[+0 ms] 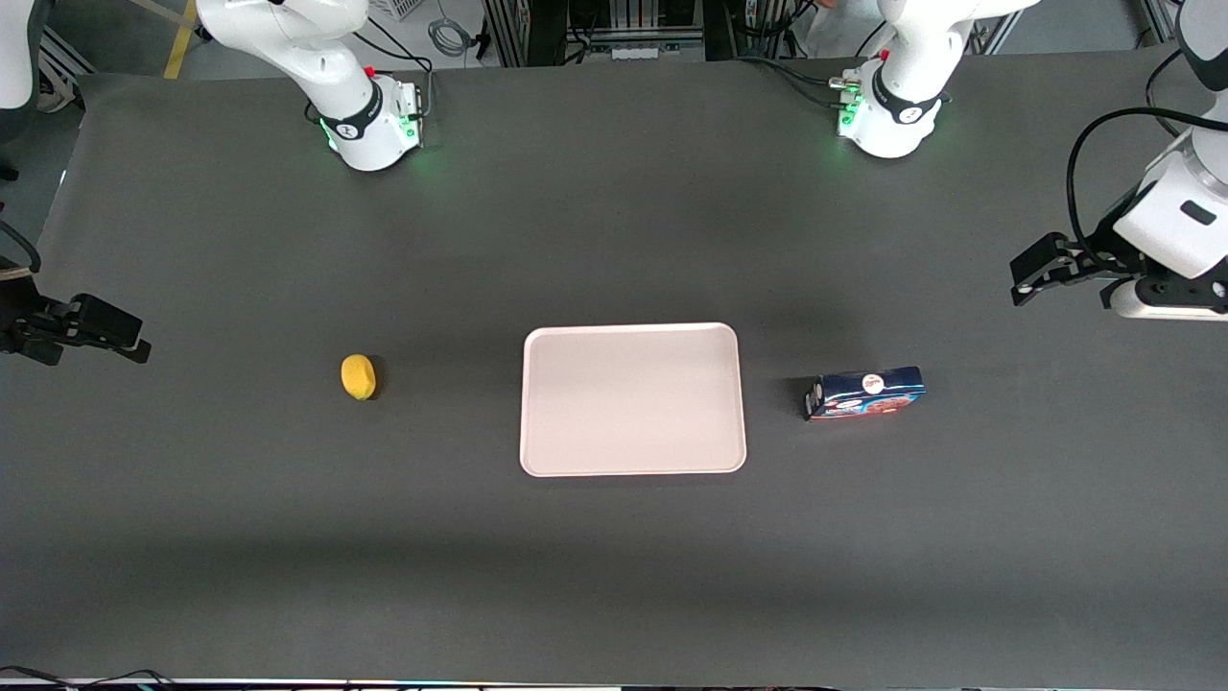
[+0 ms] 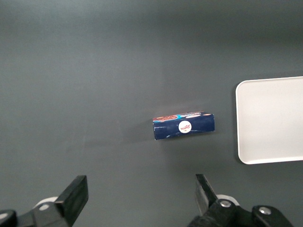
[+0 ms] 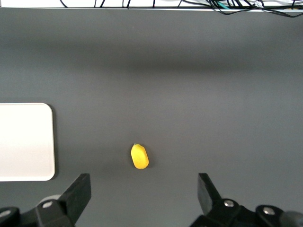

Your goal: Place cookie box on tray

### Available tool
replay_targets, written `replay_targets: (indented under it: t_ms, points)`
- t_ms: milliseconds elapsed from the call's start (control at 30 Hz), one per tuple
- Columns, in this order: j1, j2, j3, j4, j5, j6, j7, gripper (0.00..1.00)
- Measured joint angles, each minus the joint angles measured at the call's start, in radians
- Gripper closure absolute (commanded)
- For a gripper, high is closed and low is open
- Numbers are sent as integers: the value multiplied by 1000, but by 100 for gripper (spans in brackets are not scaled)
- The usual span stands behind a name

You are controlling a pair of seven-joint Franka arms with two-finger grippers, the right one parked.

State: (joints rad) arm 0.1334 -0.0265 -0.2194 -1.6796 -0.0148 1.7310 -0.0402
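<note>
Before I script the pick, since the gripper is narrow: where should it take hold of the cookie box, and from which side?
Probably from above, across its narrow width at mid-length. The cookie box lies flat on the table, apart from the tray, long axis running along the table, so both long sides are free. The gripper hangs open, off toward the working arm's end.

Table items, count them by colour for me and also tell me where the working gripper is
Dark blue: 1, cookie box
Pale pink: 1, tray
Yellow: 1, small rounded object
Total: 3
Gripper open, raised toward the working arm's end, holding nothing.
</note>
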Motion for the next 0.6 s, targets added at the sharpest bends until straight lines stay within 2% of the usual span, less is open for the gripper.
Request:
replay_targets:
  t_ms: [433, 600]
  points:
    - [-1, 0, -1, 0, 0, -6, 10, 0]
    - [-2, 1, -6, 0, 0, -7, 109, 0]
